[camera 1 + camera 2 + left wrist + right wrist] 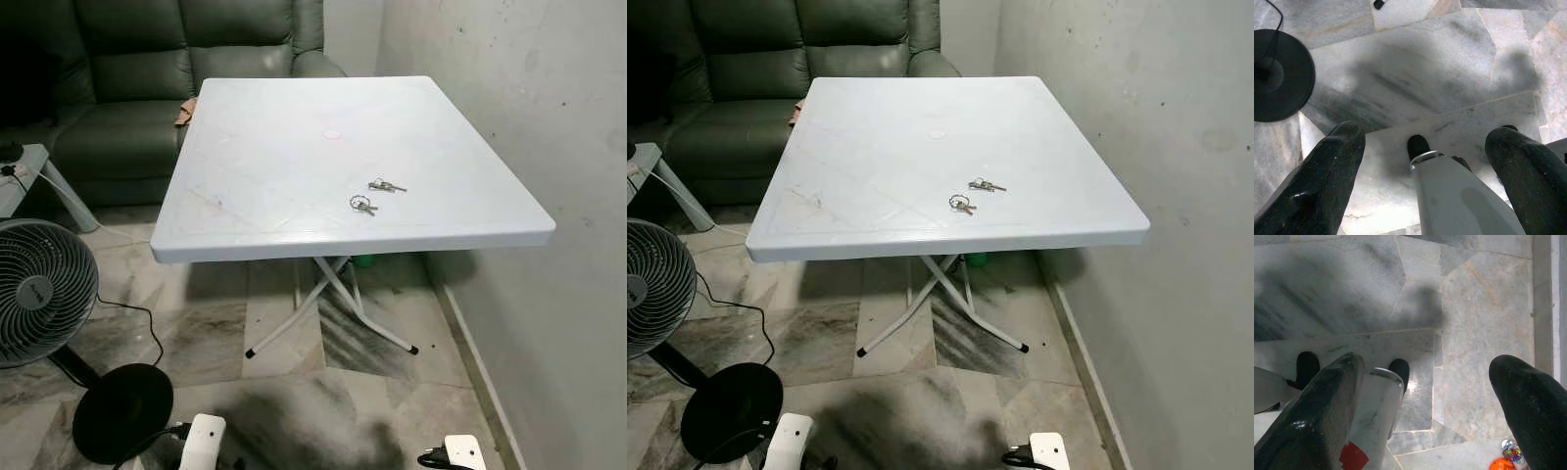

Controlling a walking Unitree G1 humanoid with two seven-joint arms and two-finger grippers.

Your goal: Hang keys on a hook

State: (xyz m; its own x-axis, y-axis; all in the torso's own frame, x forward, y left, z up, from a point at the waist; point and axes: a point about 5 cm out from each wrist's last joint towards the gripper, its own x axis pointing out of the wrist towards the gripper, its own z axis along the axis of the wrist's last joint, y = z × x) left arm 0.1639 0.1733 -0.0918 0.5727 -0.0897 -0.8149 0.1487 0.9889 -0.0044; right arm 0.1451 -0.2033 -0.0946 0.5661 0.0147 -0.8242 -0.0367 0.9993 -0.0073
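Two small bunches of keys lie on the white folding table (294, 147), near its front right part: one bunch of keys (386, 185) a bit farther back, a second bunch on a ring (362, 205) closer to the front edge. They lie close together, apart from each other. Both arms hang low by my sides. My left gripper (1425, 161) points down at the marble floor with its two black fingers spread wide and nothing between them. My right gripper (1425, 396) also points at the floor, open and empty.
A grey wall (529, 117) runs along the table's right side. A dark green sofa (147, 78) stands behind the table. A standing fan (39, 294) with a round black base (122, 411) and cable is on the floor at my left. Marble floor lies before the table.
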